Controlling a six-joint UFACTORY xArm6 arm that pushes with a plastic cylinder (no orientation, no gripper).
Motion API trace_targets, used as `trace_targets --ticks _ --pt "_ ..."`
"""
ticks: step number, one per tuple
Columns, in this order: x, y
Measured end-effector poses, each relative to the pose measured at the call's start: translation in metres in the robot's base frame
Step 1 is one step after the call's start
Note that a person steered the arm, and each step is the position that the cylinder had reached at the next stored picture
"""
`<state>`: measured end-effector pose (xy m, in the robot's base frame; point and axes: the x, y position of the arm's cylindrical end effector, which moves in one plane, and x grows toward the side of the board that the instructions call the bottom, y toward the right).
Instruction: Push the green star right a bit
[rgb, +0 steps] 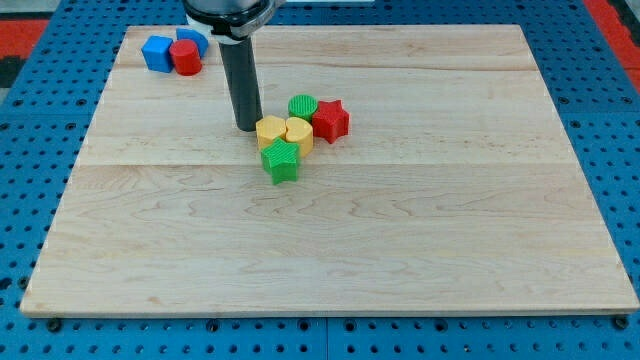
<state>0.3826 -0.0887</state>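
Pale wood, this worktop (420, 250), and going from the view's left I first see a blue block (156, 53), a second blue block (193, 41) and a red block (186, 58) huddled at its 11 o'clock corner, well apart from the work. Next comes my tip (248, 128), resting on the board just beside the yellow block (271, 131), at its 9 o'clock. There is no claw on this rig (only the rod), so nothing is held. The green star (281, 161) sits near the board's middle, touching that yellow block at its 6 o'clock. It looks small, light and rigid, and I judge it will slide easily, perhaps spinning if struck off-centre. I would press on its left face. Rightward lie a yellow heart (299, 130), green cylinder (302, 106) and red star (331, 121), all above the path; nothing blocks it.
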Motion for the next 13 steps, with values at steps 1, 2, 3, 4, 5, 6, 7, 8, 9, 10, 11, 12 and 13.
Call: trace_targets --ticks 1,2,3,4,5,6,7,8,9,10,11,12,13 --pt "0.0 0.0" --pt "0.0002 0.0" --pt "0.0002 0.0" --pt "0.0003 0.0006" --pt "-0.0004 0.0007" --pt "-0.0009 0.0007" --pt "-0.0024 0.0007" --pt "-0.0024 0.0007" --pt "-0.0024 0.0005" --pt "-0.0024 0.0005" --pt "-0.0027 0.0005" --pt "-0.0043 0.0005" --pt "-0.0046 -0.0058"
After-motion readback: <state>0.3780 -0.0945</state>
